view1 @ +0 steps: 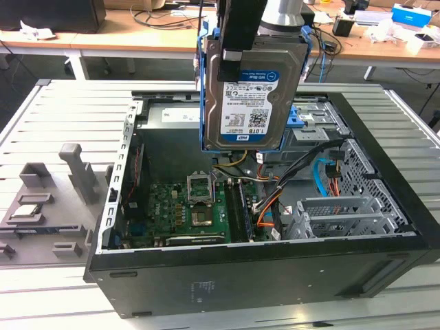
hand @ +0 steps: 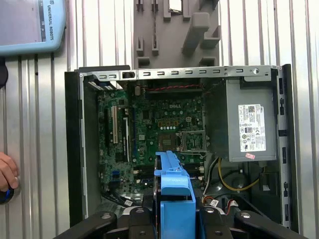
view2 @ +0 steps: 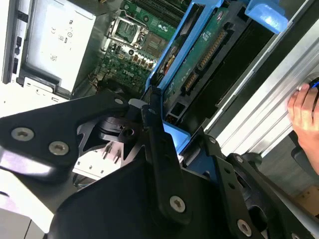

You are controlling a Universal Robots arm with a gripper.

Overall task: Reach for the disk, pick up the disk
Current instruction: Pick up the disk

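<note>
The disk (view1: 251, 96), a silver hard drive with a white-and-blue label and blue side rails, hangs upright above the open computer case (view1: 227, 275). My gripper (view1: 249, 36) is shut on its upper end, and the drive touches nothing below. In the first wrist view the disk (hand: 174, 191) appears edge-on as a blue rail, with the gripper (hand: 172, 215) clamping it from both sides. The second wrist view shows the disk's (view2: 197, 59) green circuit board and blue rail running away from the black fingers (view2: 157, 144).
Under the disk the case holds the motherboard (view1: 180, 210), loose cables (view1: 265, 206) and metal drive cages (view1: 337, 210); the power supply (hand: 249, 124) sits at one end. A grey fixture (view1: 48, 206) lies at the exterior view's left. A person's hand (hand: 6, 172) rests beside the case, near a pendant (hand: 30, 25).
</note>
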